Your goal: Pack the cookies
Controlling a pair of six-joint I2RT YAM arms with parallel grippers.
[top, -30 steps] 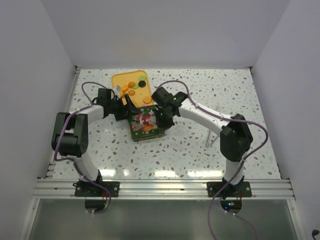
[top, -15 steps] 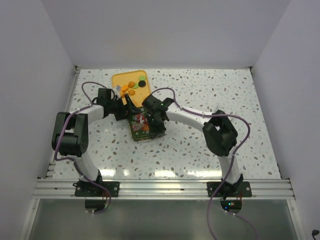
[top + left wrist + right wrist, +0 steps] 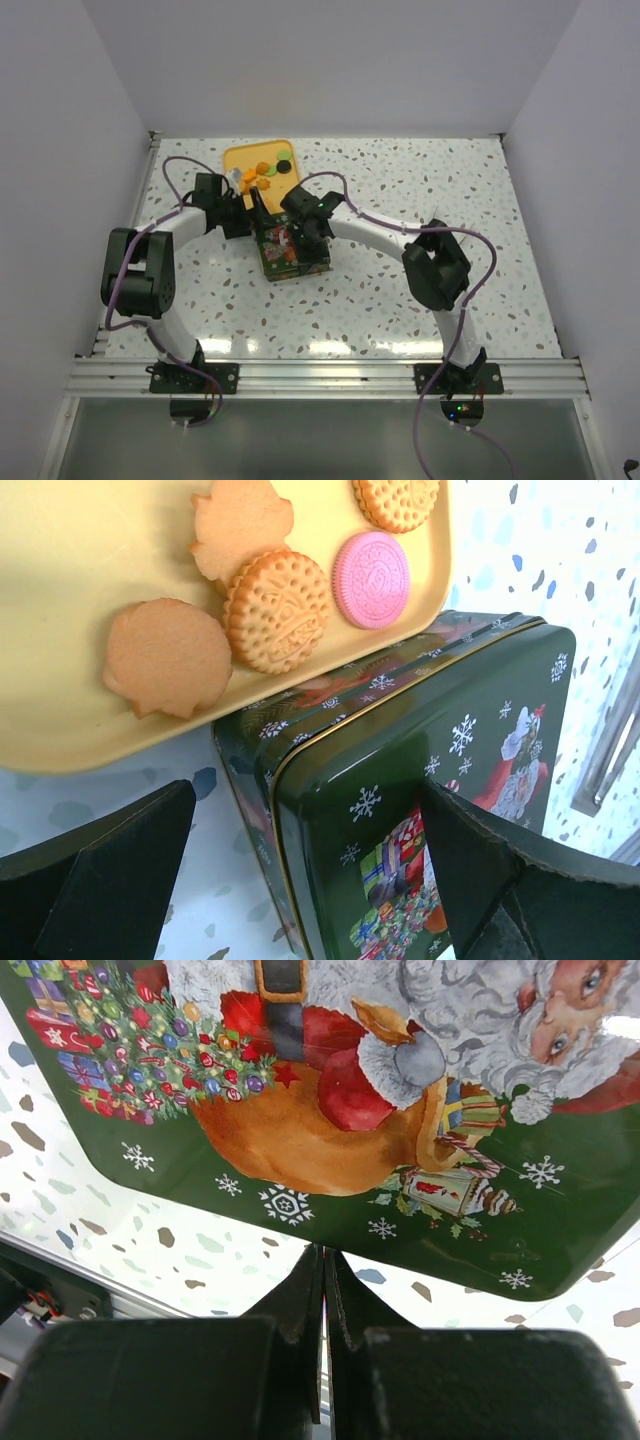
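The cookies [image 3: 265,175] lie on a yellow tray [image 3: 243,156] at the back left. In the left wrist view the tray [image 3: 60,580] holds tan discs [image 3: 275,610] and a pink one [image 3: 371,565]. A green Christmas tin [image 3: 290,258] with its lid on stands just in front of the tray. My left gripper [image 3: 255,222] is open, and its jaws straddle the tin's back left corner [image 3: 305,795] without touching it. My right gripper [image 3: 305,235] is shut, with its tips [image 3: 324,1252] at the edge of the Santa lid [image 3: 330,1110].
A thin pale stick [image 3: 428,250] lies on the speckled table to the right of the arms. White walls close in the table on the left, back and right. An aluminium rail [image 3: 320,375] runs along the near edge.
My right arm has folded in and its gripper has moved left over the tin's lid. The left gripper and the tin stay about where they were.
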